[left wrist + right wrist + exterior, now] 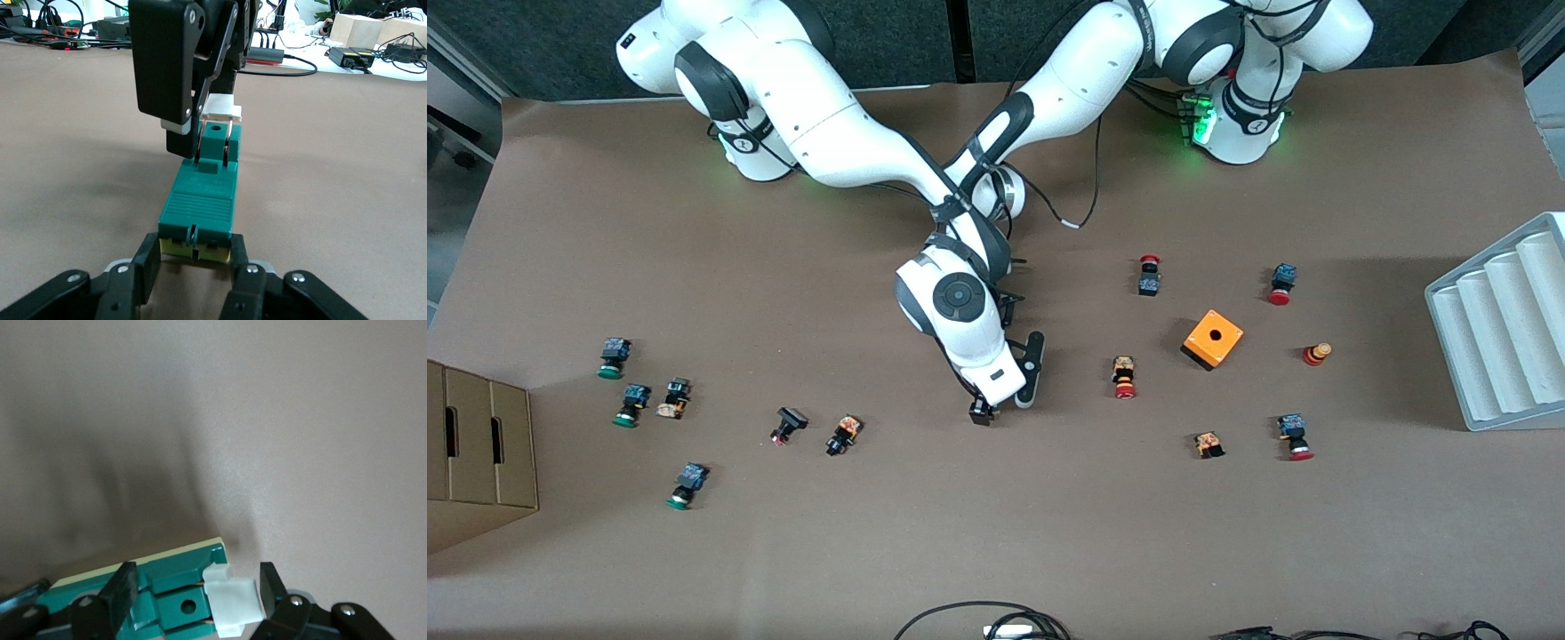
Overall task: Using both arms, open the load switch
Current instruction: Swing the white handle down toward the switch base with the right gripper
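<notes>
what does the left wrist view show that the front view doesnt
Only the left wrist view: the load switch, green with a white piece, the left gripper shut on one end and the right gripper at the white end. Only the front view: the orange box, scattered push buttons, a white tray. Both: the brown table.

The load switch (200, 200) is a small, long, dark green block. It is held above the brown bench near the middle. It has a white piece (220, 110) at one end and a pale yellow edge at the other. The left tool (193, 257) squeezes the yellow end. The right tool (198, 587) has its fingers on either side of the white end.
</notes>
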### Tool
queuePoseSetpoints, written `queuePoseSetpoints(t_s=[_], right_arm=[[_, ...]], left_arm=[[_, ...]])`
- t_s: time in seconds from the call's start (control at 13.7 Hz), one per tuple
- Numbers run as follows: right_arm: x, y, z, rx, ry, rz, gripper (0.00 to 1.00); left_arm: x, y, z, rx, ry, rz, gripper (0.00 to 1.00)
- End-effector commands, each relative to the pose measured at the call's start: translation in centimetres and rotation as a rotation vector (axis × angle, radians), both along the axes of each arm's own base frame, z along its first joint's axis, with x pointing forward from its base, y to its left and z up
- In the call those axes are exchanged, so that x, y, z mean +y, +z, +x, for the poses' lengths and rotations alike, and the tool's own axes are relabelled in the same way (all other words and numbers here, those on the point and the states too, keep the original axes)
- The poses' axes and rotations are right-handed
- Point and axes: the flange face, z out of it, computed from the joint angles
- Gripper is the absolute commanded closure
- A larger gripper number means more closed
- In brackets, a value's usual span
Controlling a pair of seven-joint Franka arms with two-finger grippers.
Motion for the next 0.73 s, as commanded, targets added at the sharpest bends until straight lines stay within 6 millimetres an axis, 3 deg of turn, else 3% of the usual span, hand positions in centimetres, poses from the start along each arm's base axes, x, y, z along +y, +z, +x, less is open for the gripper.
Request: queuePoseSetpoints(t_s=[0.0,0.66], right_arm=[[0.47,-0.11,0.42,-0.020,-0.007,0.010,0.24],[0.42,0.77,0.52,-0.022,-0.008,0.012,0.33]], left_arm=[[0.34,-1.18,-0.34,-0.005,0.006,0.004,0.54],[0.34,-1.18,-0.34,-0.005,0.006,0.004,0.54]])
